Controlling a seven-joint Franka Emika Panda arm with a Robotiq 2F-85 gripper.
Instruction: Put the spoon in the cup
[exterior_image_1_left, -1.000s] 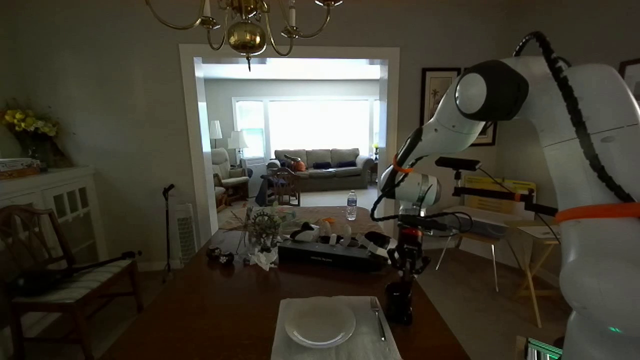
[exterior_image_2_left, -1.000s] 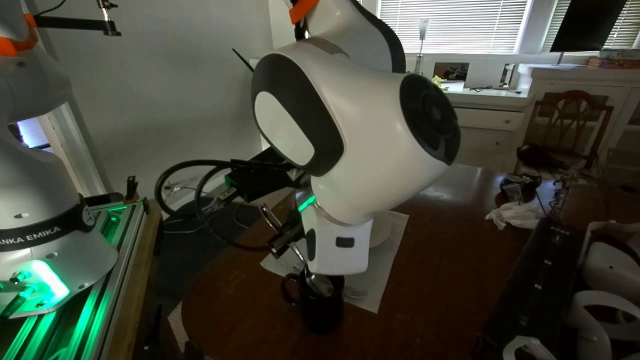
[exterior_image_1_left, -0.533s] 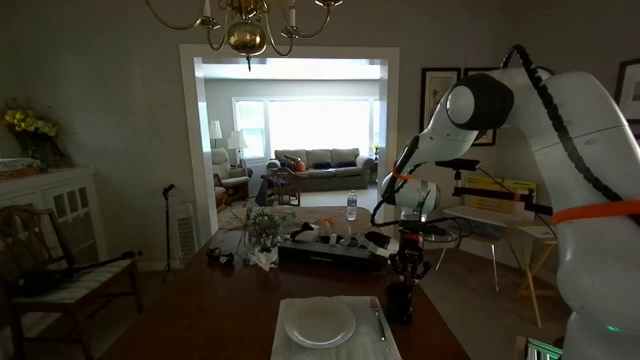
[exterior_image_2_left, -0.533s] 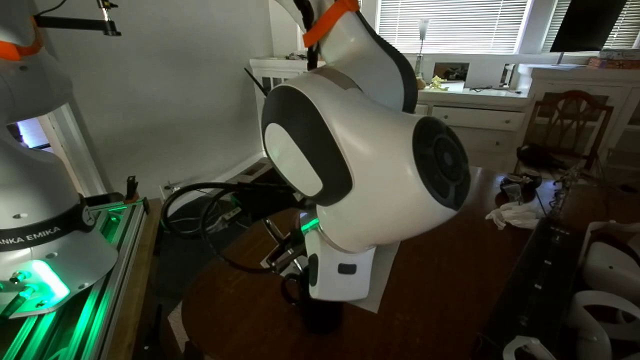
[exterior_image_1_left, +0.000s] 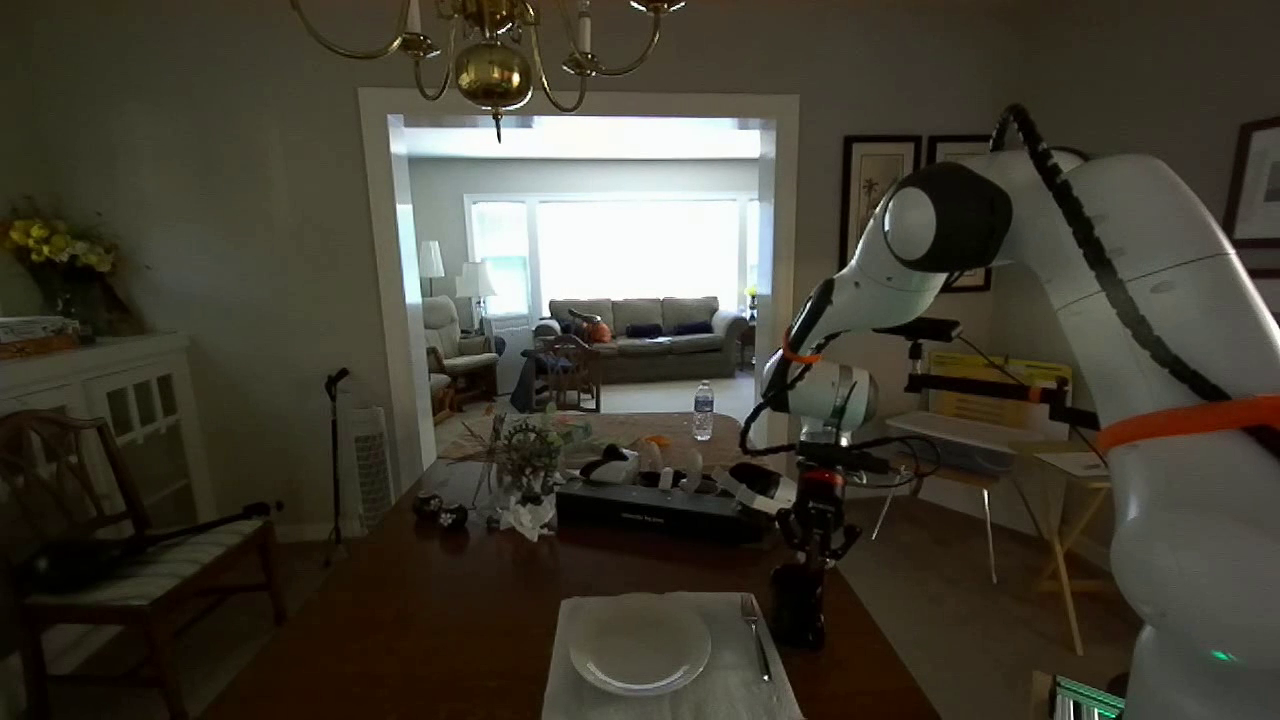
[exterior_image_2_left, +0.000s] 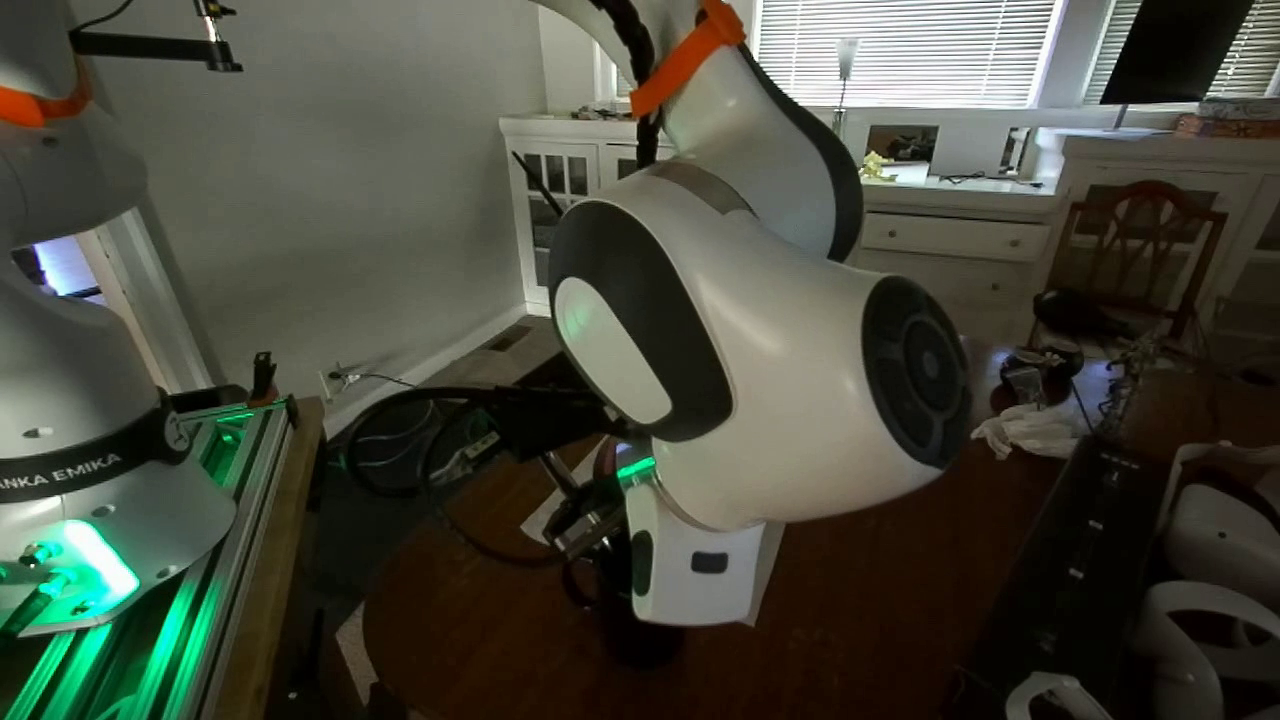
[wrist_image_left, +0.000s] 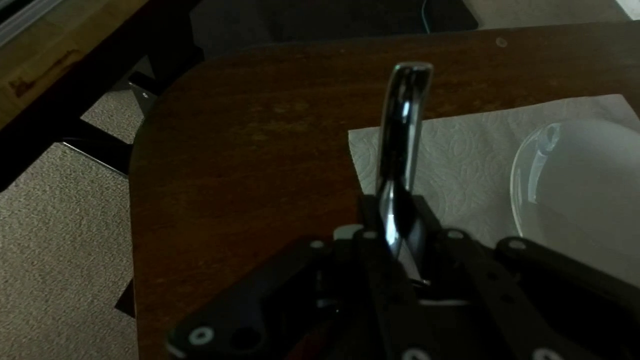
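Fingers (wrist_image_left: 385, 290) appear clamped on the spoon (wrist_image_left: 403, 120), one to each side, with the end of its handle slanting out past their tips in the wrist view. Holding it there, I judge, leaves the bowl free to lead downward into the cup (exterior_image_1_left: 798, 610), which stands on the table (exterior_image_1_left: 450, 630) right under the grip. The fingertips sit just over its mouth; whether they touch the rim I cannot tell. The spoon's bowl is hidden in every view, but the pose suggests that it is at or inside the mouth, so this looks like the lowering step, with the release not yet done. In an exterior view the arm (exterior_image_2_left: 790, 420) covers much of the cup. That cup stands off the paper towel (exterior_image_1_left: 572, 695), just beside the edge along which the fork (exterior_image_1_left: 757, 640) lies, a spot that probably spares the arm from reaching across the plate (exterior_image_1_left: 640, 648). A long handle in a short cup could swing when let go, so the fingers should part slowly, once the bowl bears on the bottom.
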